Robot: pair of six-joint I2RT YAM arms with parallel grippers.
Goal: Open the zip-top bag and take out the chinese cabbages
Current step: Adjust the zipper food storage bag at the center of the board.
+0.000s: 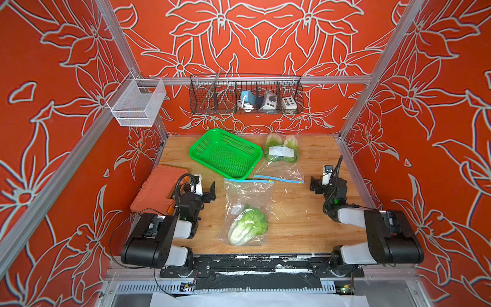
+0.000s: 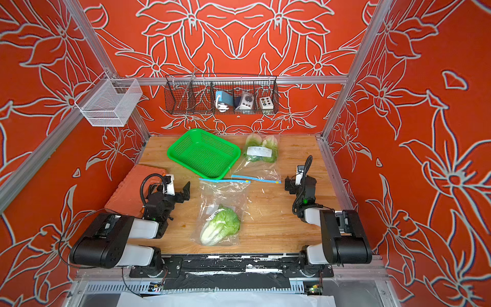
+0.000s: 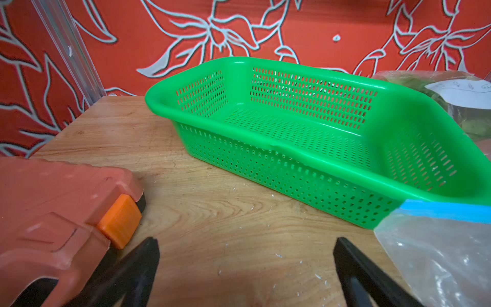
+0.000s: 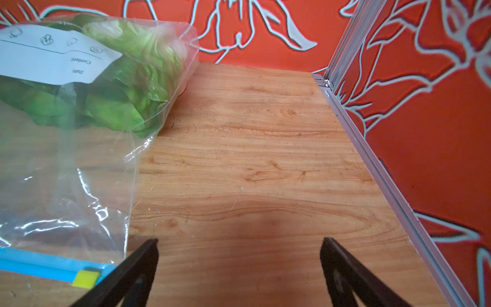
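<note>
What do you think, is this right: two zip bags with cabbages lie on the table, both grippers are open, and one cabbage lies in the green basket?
Not quite. The basket is empty, as the left wrist view shows; all cabbages are inside the bags. The rest holds: both bags lie on the table, and the left gripper and right gripper are open.

A clear zip-top bag (image 2: 223, 194) near the front of the wooden table (image 2: 279, 226) holds one cabbage (image 2: 220, 228). A second bag (image 2: 261, 168), farther back and just beside a green basket (image 2: 204, 154), holds more cabbages (image 2: 269, 148)
</note>
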